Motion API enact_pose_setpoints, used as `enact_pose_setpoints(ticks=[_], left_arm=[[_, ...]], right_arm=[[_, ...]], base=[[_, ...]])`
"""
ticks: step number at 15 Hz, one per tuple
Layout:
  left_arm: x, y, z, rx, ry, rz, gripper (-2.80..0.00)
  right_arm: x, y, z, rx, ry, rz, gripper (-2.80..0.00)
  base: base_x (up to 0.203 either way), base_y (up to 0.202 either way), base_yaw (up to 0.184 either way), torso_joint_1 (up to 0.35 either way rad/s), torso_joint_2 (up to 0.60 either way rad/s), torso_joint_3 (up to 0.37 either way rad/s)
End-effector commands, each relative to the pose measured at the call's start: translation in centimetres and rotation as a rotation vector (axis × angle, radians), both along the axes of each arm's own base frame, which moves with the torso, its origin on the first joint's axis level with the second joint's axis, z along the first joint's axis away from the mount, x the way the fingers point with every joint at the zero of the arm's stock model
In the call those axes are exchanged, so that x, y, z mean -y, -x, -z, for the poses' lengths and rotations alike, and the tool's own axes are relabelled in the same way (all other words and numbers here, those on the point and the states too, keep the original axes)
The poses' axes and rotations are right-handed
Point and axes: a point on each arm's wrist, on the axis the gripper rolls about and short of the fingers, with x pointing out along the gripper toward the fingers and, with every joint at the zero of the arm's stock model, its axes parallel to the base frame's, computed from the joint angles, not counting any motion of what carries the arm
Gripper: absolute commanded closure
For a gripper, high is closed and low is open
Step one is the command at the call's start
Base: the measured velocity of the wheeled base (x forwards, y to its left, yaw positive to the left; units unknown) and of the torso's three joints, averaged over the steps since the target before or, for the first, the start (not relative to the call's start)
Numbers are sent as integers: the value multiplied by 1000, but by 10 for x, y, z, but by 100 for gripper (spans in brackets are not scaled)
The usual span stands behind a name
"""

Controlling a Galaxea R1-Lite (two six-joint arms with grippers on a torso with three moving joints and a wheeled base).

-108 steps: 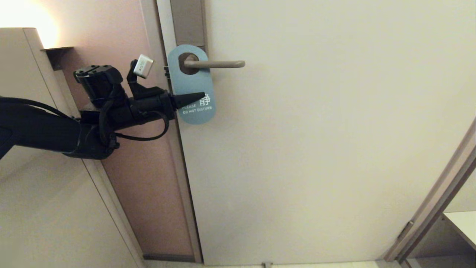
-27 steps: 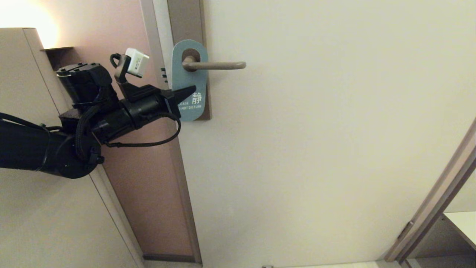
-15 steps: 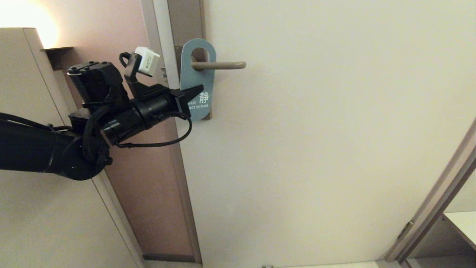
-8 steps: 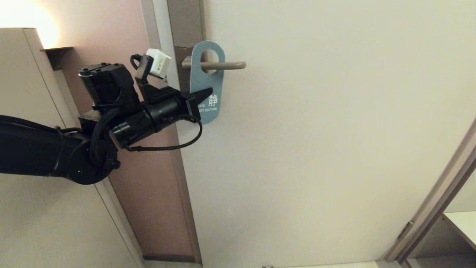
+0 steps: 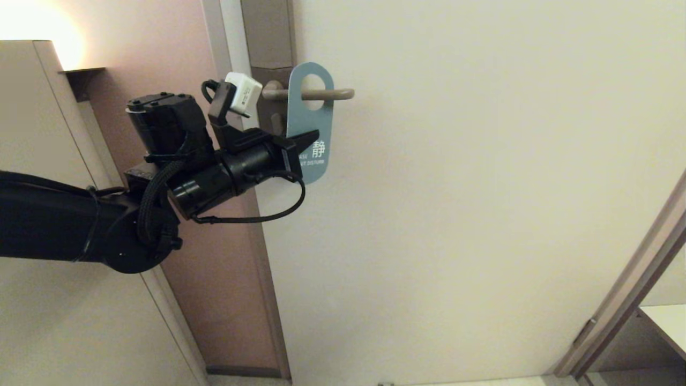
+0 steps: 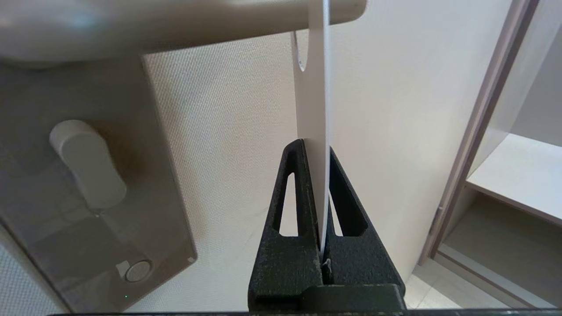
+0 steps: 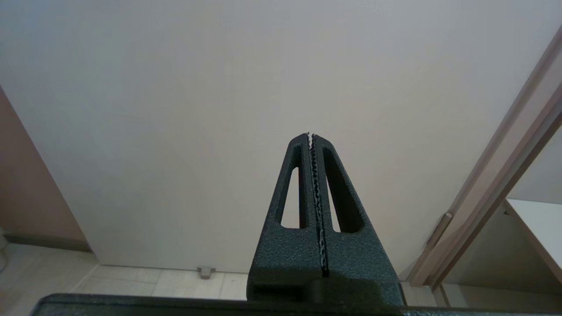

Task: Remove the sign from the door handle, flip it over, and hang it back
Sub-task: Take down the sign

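The sign [image 5: 307, 126], blue face showing white lettering, has its oval hole around the handle [image 5: 321, 95] near the tip. The left gripper [image 5: 311, 140] clamps its lower part. The right gripper [image 7: 311, 137] is closed, facing the door [image 7: 219, 109].

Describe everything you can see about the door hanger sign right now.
The sign is a thin, flat, stiff-looking card with rounded ends and an oval hole near its top. Its blue face shows white characters and "DO NOT DISTURB"; the left wrist view shows a pale other side. It hangs upright, the door handle passing through the hole near the lever's tip. The left end effector is shut on its lower part.
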Motion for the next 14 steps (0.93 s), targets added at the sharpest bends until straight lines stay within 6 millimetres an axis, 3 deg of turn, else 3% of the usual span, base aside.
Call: enact_pose_setpoints(ticks=[1,7,14], left_arm=[[1,0,0,-2,0,2,0],[5,-6,11,-33,-14,-14,0],[13,-23,5,-12,-2,-35,0]], right_arm=[[0,0,0,-2,1,-2,0],[0,0,0,-2,1,-1,0],[0,0,0,-2,1,-2,0]], base=[[0,0,0,0,0,0],[0,0,0,0,0,0],[0,0,0,0,0,0]])
